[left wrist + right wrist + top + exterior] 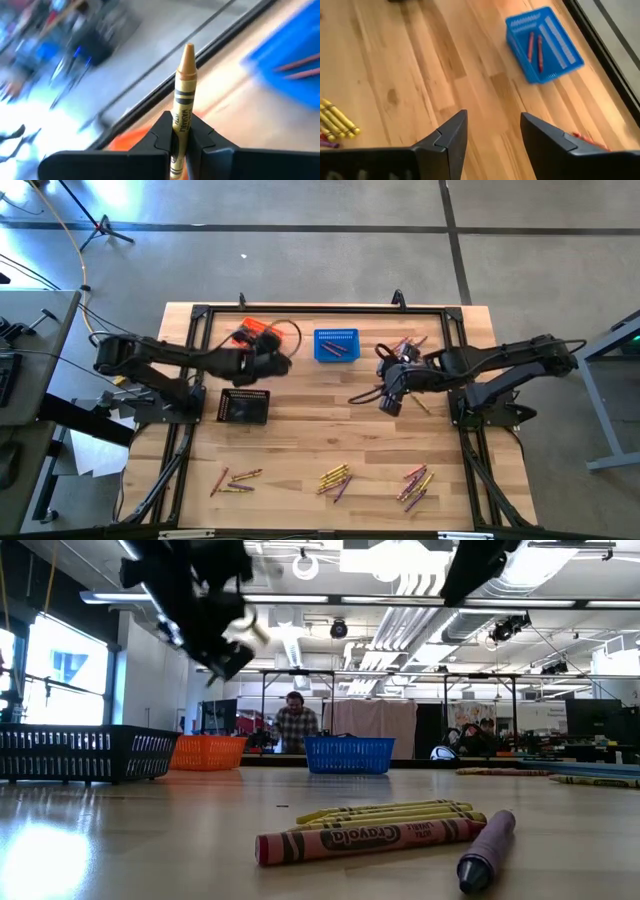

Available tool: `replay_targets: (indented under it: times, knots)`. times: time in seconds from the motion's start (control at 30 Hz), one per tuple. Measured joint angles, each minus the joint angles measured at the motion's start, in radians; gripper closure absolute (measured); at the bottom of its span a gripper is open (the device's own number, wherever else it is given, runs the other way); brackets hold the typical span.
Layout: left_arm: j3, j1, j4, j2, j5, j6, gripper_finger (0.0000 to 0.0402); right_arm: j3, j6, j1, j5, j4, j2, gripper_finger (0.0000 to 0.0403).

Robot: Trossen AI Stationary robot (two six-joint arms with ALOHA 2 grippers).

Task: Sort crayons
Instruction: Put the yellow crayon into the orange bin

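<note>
A wooden table (pixel 330 435) seen from above, with a robot arm at each side. Along the near edge lie three loose clusters of crayons: red and yellow ones at the left (pixel 233 479), yellow and purple ones in the middle (pixel 335 478), and a mixed pile at the right (pixel 416 485). From table height, the nearest are a red Crayola crayon (pixel 368 839), a purple crayon (pixel 487 849) just beside it, and several yellow crayons (pixel 395 812) behind them.

Farther back, left of centre, sits a black mesh basket (pixel 244 407). The right gripper (pixel 390 402) hangs above bare wood right of centre, its two dark fingers (pixel 446 139) partly open with nothing between them.

Farther still, the left gripper (pixel 268 362) hovers raised beside the orange basket (pixel 262 334), its fingers pressed together on a gold crayon (pixel 183 95) that stands up between them. The blue basket (pixel 336 345) sits near the far edge at centre, holding a few red crayons (pixel 535 46). More crayons (pixel 408 345) lie scattered right of it.

Beyond the table, a person (pixel 294 724) shows in the workshop.
</note>
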Motion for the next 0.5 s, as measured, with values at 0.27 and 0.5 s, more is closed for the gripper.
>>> replay_targets:
  times: [0.27,0.5]
  knots:
    - [-0.005,0.3,-0.135,0.01,0.273,-0.051,0.0389,0.0,0.035,0.059,0.008,-0.002,0.0,0.0252]
    - [-0.005,0.4,-0.093,0.01,0.561,0.038,0.0355,0.0,0.034,0.077,0.008,-0.002,0.001,0.0254]
